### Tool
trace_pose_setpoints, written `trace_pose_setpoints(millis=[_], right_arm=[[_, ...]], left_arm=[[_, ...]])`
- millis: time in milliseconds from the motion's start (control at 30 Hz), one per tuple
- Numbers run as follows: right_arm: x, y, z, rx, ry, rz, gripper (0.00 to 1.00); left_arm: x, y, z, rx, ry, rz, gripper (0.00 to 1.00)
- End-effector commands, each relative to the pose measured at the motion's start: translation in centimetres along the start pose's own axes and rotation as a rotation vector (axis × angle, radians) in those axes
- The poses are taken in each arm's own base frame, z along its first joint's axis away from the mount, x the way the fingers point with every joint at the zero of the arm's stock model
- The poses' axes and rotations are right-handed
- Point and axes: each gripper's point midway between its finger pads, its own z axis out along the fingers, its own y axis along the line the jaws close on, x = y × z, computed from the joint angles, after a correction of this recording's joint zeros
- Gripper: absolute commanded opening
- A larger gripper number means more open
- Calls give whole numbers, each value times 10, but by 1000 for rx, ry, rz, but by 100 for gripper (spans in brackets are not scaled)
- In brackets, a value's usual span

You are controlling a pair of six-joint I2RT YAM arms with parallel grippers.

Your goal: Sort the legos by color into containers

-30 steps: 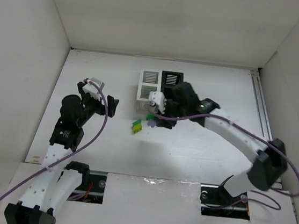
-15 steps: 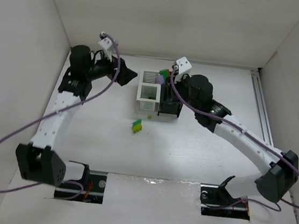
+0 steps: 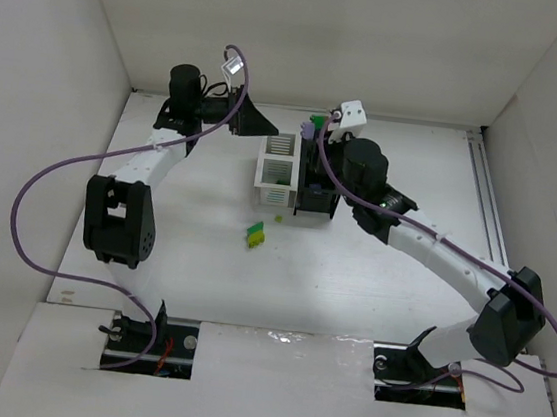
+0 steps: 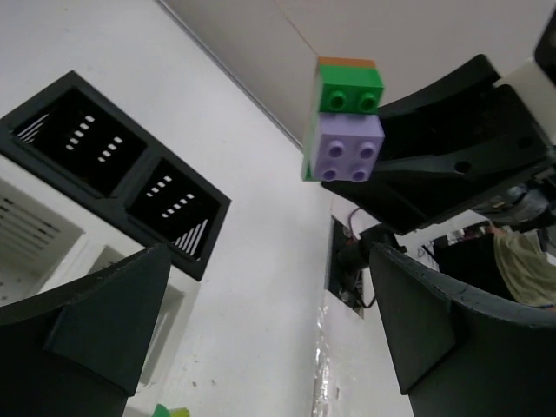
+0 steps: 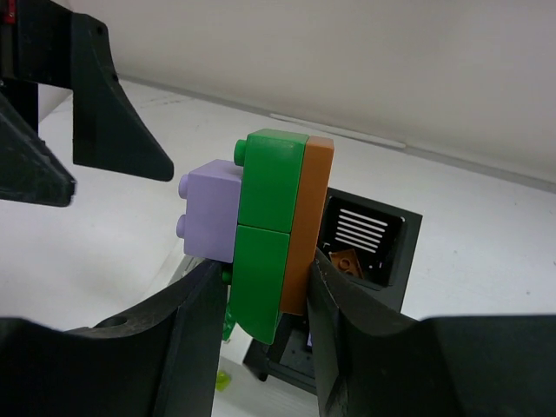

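Swung nearer, left gripper (image 3: 256, 120) gapes beside lego stack (image 5: 269, 230) pinched by right gripper (image 5: 263, 271).

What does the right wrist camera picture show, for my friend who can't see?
The right gripper pinches a stack of joined legos, purple, green and orange. Behind it sits a black bin with an orange brick inside.

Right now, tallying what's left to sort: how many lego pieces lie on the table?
2: a green-and-yellow stack in front of the bins, and a yellow-green brick closer to them. More may hide behind the right arm.
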Motion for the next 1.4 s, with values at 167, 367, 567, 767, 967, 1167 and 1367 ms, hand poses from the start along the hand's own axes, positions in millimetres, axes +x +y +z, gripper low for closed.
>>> trace_pose_setpoints(millis=[167, 367, 567, 767, 967, 1167, 1367], right_arm=[[-29, 4, -6, -43, -105, 57, 0], [-27, 10, 3, -60, -90, 51, 0], [-34, 19, 6, -79, -100, 55, 0], [-31, 27, 12, -97, -93, 52, 0], [-27, 29, 14, -106, -84, 48, 0], [-23, 21, 21, -85, -76, 56, 0], [-24, 22, 24, -85, -76, 56, 0]], left_arm=[[-18, -66, 12, 177, 35, 162, 98], [-23, -53, 25, 149, 3, 149, 94], [-20, -28, 39, 69, -1, 106, 92], [-15, -20, 54, 23, 59, 165, 88], [-11, -30, 53, 87, 71, 208, 76], [-10, -49, 45, 167, 49, 255, 71], [-7, -45, 46, 182, 70, 227, 37]])
